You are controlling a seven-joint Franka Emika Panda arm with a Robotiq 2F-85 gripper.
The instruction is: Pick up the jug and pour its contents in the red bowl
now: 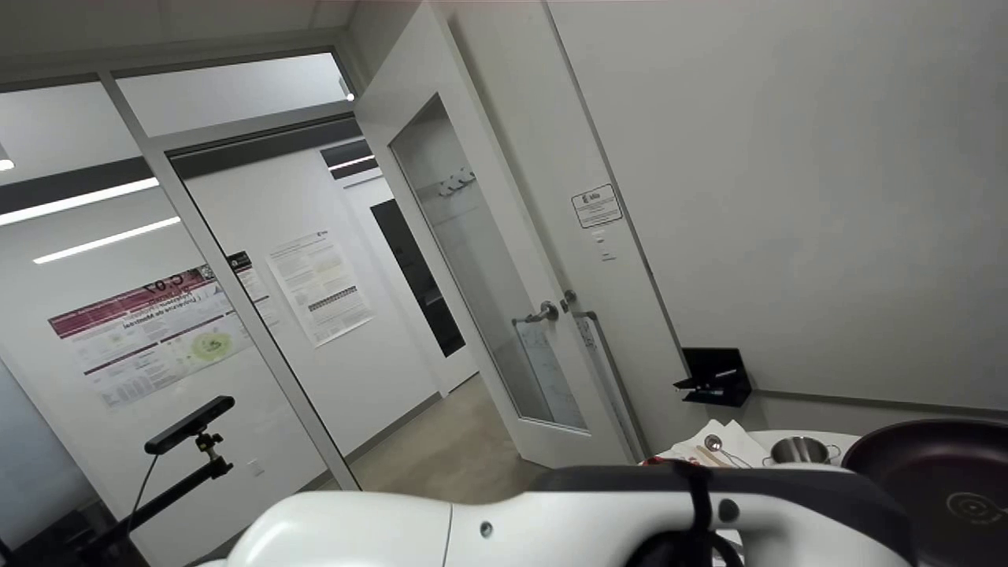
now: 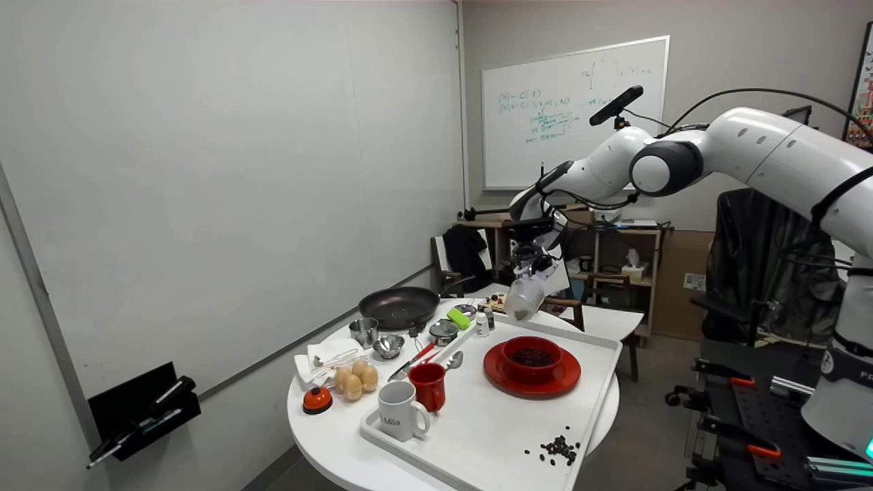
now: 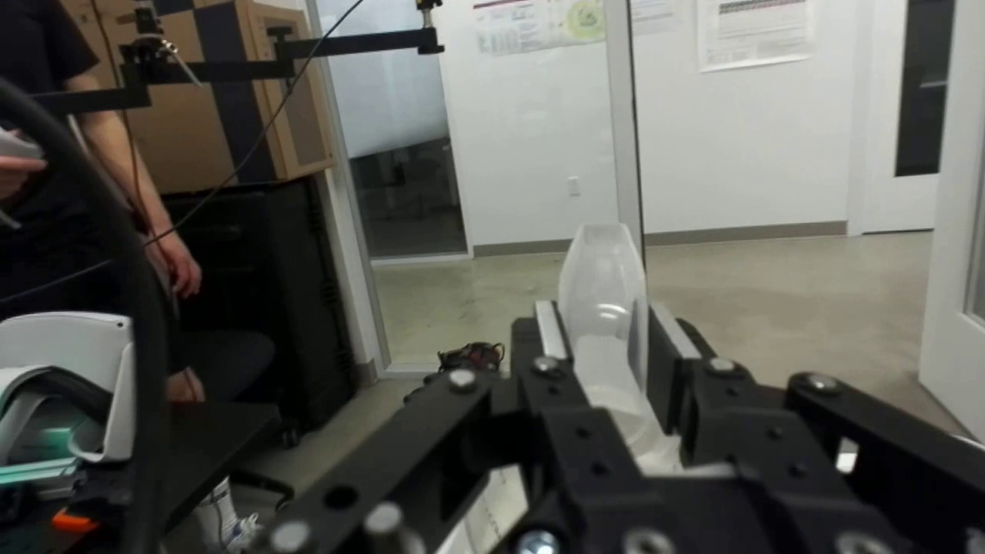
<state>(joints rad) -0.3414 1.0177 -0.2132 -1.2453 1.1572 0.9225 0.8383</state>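
The jug (image 2: pixel 524 298) is clear and whitish. It is tilted and held in the air above the far side of the tray, behind the red bowl. My gripper (image 2: pixel 532 262) is shut on it. In the wrist view the jug (image 3: pixel 604 281) sits between the finger pads of the gripper (image 3: pixel 608 331); no dark beans show inside it there. The red bowl (image 2: pixel 532 372) stands upright on a red plate (image 2: pixel 566 383) and holds dark beans. The bowl does not show in the wrist view.
A white tray (image 2: pixel 477 436) carries a red mug (image 2: pixel 427 387), a white mug (image 2: pixel 397 410) and loose dark beans (image 2: pixel 559 448). Beside it are a big dark pan (image 2: pixel 399 308), eggs (image 2: pixel 354 380), steel pots (image 2: pixel 364 333), small bottles (image 2: pixel 483 324) and a knife (image 2: pixel 411 361).
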